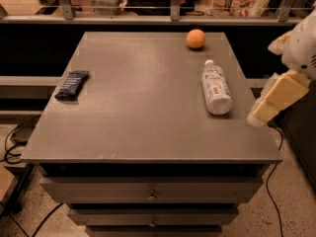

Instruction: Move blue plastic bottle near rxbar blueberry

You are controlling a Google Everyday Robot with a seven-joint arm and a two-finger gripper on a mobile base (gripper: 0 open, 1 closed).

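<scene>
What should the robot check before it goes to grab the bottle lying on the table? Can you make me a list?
1. Blue plastic bottle found: ok, lying on its side on the right part of the table, cap pointing away.
2. Rxbar blueberry found: ok, flat near the left edge.
3. Orange ball out of the way: ok, behind the bottle, off the line to the bar.
4. Gripper holding the bottle: not ok, it hangs right of the bottle, apart from it.
5. Bottle near the bar: not ok, they lie on opposite sides.
</scene>
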